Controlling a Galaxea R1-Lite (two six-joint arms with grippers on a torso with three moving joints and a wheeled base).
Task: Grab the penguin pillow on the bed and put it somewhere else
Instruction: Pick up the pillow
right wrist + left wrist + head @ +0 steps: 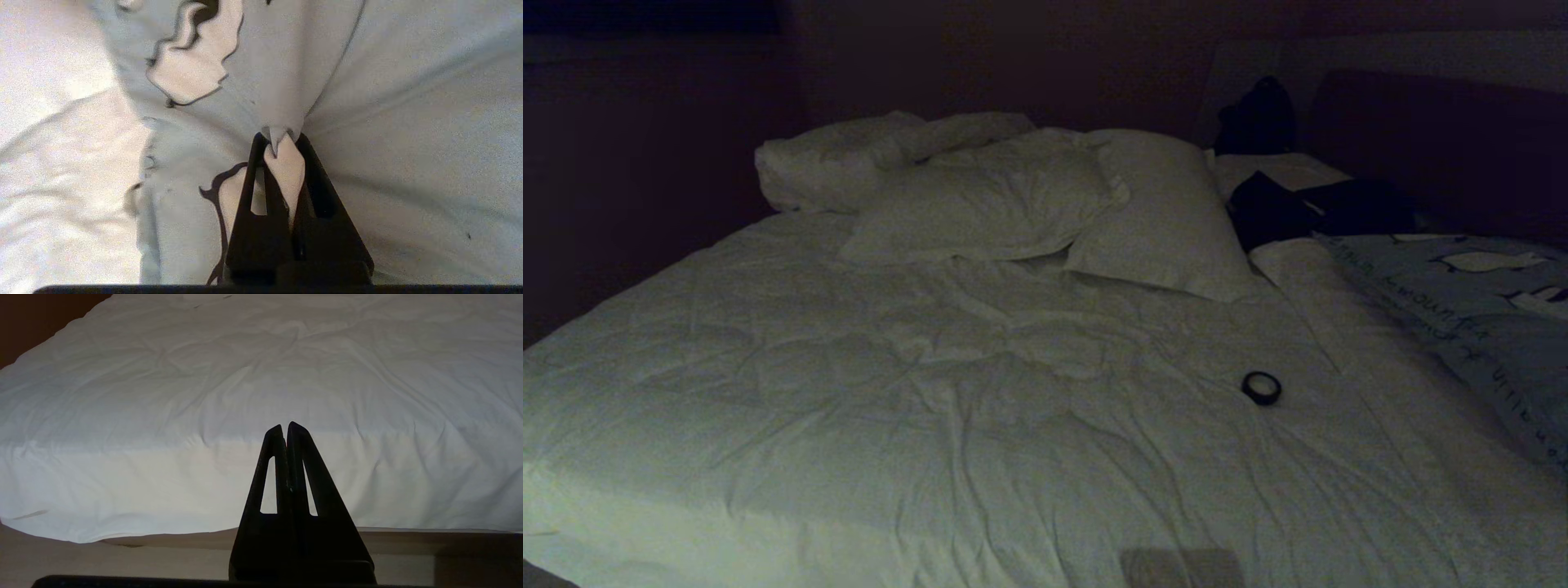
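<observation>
Fabric of the penguin pillow (408, 122) was pinched between the two black fingers (314, 183) of the right gripper (280, 141), a small fold of the pale blue-grey cover bunched up between the tips, with creases running out from that spot. Parts of two printed penguins, white bodies outlined in black, showed on the cover to the left of the grip and running into it. The pillow lay on the bed (931, 408), at its far right side, with its lettered edge facing the middle of the white duvet (849, 392); the head view cut off its right part, and neither arm appeared in that view. The pillow had not left the bedding.

The left gripper (284, 426) hung off the near edge of the bed, its fingers pressed together with nothing between them, pointing at the side of the duvet above a light floor (81, 559).

Two plain white pillows (996, 204) lay overlapping at the far end, a bunched roll of bedding (849, 159) behind them on the left. A small black ring (1261, 387) sat on the duvet, right of centre and well apart from the penguin pillow. Dark clothing (1307, 208), probably, was heaped just beyond the penguin pillow's far end.
</observation>
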